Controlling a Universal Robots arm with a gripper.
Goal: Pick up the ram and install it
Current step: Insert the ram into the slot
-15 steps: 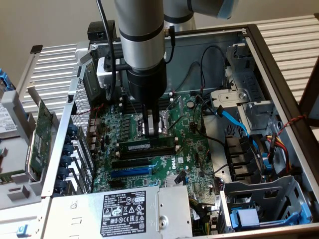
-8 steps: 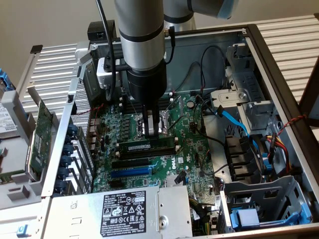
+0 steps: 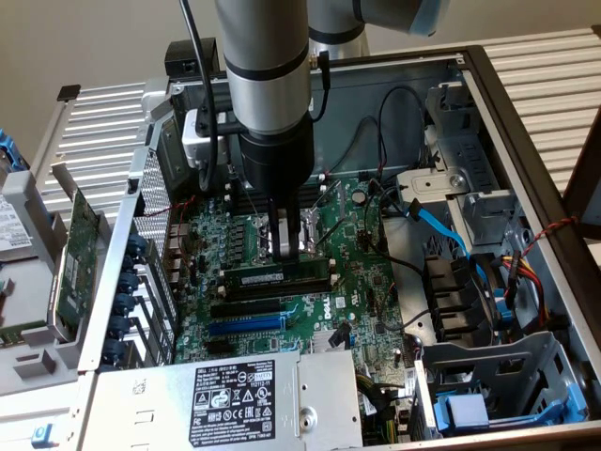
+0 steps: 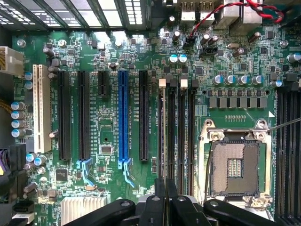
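Note:
The ram (image 3: 277, 279), a long narrow green stick with a white label, stands on edge in a black memory slot on the motherboard (image 3: 366, 282), inside the open computer case. My gripper (image 3: 285, 249) hangs straight above the middle of the ram with its two fingers pressed together. Its tips are right at the stick's top edge, and I cannot tell whether they touch it. In the wrist view my gripper (image 4: 165, 188) is shut with nothing visible between the fingers, and it points along the row of black memory slots (image 4: 176, 127).
An open CPU socket (image 4: 233, 167) lies beside the memory slots. A blue expansion slot (image 4: 123, 117) and black ones lie on the other side. A power supply (image 3: 254, 395) fills the near edge of the case. Blue and black cables (image 3: 441, 225) run at the exterior view's right. A green expansion card (image 3: 80, 254) leans outside the case.

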